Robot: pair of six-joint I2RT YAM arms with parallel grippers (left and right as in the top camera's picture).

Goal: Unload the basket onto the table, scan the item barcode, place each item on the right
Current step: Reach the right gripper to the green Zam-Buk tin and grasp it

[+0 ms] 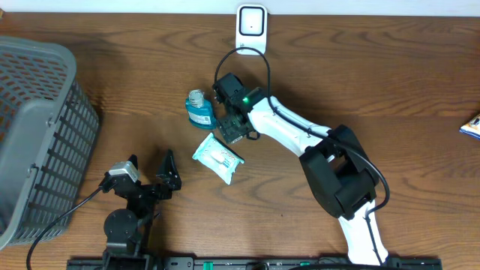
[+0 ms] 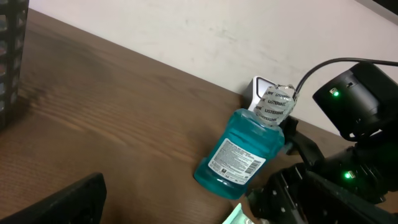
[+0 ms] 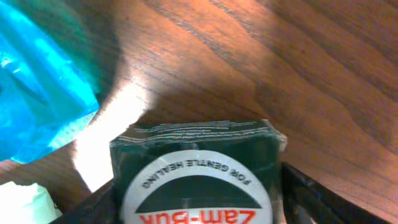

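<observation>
The clear seal (image 2: pixel 274 104) on the neck of the blue mouthwash bottle (image 2: pixel 239 158) repeats "LISTERINE". The green box (image 3: pixel 199 177) shows, upside down, "Zam-Buk" in red and "FOR GENTLE HEALING". The bottle's back label is too small to read.

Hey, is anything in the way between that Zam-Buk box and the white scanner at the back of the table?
Nothing on the table seems to be. The Listerine bottle sits beside the Zam-Buk box, off the line to the scanner; only my right gripper and its black cable are over that stretch.
</observation>
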